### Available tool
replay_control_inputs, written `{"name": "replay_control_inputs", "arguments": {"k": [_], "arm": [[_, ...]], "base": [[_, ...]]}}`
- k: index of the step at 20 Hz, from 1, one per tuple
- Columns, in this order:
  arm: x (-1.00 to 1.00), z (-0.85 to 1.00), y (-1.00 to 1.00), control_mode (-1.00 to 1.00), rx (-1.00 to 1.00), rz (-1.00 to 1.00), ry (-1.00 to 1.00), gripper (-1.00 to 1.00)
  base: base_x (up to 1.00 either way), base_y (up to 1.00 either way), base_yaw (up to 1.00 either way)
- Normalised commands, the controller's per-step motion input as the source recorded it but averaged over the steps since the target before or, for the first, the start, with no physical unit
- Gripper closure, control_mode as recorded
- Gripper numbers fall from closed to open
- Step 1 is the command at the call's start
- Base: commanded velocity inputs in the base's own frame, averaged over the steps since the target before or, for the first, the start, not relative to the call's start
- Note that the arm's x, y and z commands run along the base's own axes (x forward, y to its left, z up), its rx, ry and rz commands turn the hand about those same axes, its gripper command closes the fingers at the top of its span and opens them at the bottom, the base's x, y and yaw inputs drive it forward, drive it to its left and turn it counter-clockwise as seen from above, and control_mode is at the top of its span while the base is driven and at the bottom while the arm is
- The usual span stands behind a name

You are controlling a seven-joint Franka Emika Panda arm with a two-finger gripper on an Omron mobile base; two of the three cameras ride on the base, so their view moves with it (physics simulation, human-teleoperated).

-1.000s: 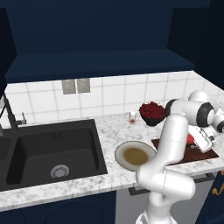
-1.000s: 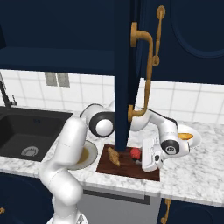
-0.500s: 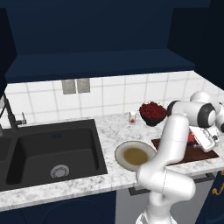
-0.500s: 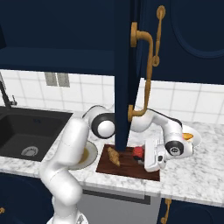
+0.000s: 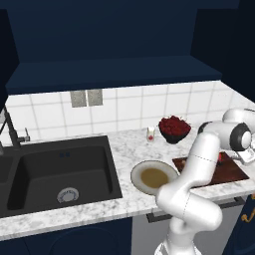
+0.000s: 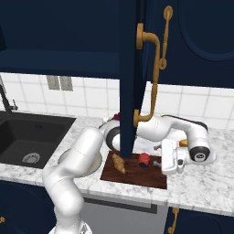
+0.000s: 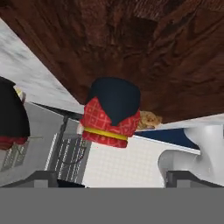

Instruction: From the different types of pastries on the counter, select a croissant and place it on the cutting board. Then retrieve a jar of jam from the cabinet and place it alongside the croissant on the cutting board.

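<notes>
The dark wooden cutting board lies on the marbled counter. On it rest the golden croissant and, just to its right, the red jar of jam. My gripper is level with the jar on its right side and open. In the hand view the jar stands on the board between and ahead of the fingertips, which are well clear of it on both sides. The croissant peeks out behind the jar. From the left base view the jar is partly hidden by my arm.
The open navy cabinet door with its brass handle hangs right over the board. A round beige plate sits left of the board, with a berry bowl and small glass behind. The black sink is far left.
The jaws have spread wide and let go of the jar, which now stands on the board. The hand has drawn back slightly to the right.
</notes>
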Motion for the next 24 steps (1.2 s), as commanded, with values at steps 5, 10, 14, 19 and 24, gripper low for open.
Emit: {"name": "replay_control_inputs", "arguments": {"k": [5,10,14,19,24], "arm": [[-0.73,0.55,-0.15,-1.0,0.21,0.03,0.0,-1.0],[-0.93,0.33,-0.13,-1.0,0.15,0.01,-0.02,-1.0],[-0.99,0.01,0.32,-1.0,-0.04,0.01,-0.38,-1.0],[-1.0,0.22,0.07,-1.0,-0.09,0.16,-0.55,-1.0],[-0.96,0.19,0.21,-1.0,-0.09,0.23,-0.54,-1.0]], "base": [[0.0,0.0,0.0],[0.0,0.0,0.0],[0.0,0.0,0.0],[0.0,0.0,0.0],[0.0,0.0,0.0]]}}
